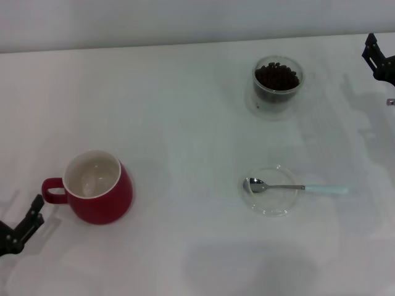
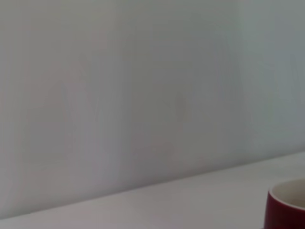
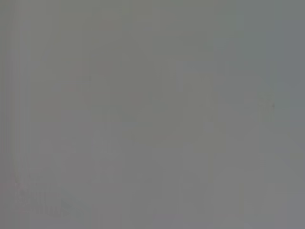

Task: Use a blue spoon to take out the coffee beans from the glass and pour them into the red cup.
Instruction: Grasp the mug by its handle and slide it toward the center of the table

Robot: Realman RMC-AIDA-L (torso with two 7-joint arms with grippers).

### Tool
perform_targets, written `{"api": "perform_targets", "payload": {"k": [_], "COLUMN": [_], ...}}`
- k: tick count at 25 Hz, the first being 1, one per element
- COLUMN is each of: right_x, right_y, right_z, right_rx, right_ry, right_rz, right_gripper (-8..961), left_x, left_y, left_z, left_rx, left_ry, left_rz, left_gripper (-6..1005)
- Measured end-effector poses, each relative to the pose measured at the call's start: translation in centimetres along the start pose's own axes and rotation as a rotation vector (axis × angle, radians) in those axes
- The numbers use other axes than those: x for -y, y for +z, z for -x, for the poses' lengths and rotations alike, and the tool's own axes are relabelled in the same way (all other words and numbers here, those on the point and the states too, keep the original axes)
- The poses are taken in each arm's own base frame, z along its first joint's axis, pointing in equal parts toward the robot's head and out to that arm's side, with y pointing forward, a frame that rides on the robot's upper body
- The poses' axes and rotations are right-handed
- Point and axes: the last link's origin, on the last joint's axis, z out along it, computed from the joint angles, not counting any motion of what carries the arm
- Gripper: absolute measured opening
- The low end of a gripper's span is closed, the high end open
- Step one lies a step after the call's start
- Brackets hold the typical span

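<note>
The red cup stands at the front left of the white table, its white inside empty and its handle pointing left; its edge also shows in the left wrist view. The glass stands at the back right, full of coffee beans. The blue spoon lies across a flat clear saucer, bowl on the saucer, pale handle pointing right. My left gripper is open and empty just left of the cup's handle. My right gripper is open and empty at the far right edge, right of the glass.
The white table ends at a pale wall along the back. The right wrist view shows only a plain grey surface.
</note>
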Motion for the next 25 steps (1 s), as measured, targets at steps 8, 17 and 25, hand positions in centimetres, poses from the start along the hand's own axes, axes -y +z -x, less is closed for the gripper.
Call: {"api": "perform_targets", "payload": {"k": [8,17,25], "right_x": [-0.1,-0.2,-0.2], "right_y": [0.0,0.0,0.0], "right_z": [0.0,0.0,0.1], "right_rx": [0.001,0.002,0.003], "right_ry": [0.005,0.008,0.011], "right_rz": [0.001,0.002,0.003], "right_gripper": [819,816,813], "left_x": [0.1,0.1,0.1], "left_y": [0.8,1.3,2.2], "left_z": [0.3,0.4,0.6], "left_rx": [0.034,0.048,0.071], "left_ry": [0.009,0.017,0.023], "left_rz": [0.011,0.021,0.032], "left_gripper": [875,875,875]}}
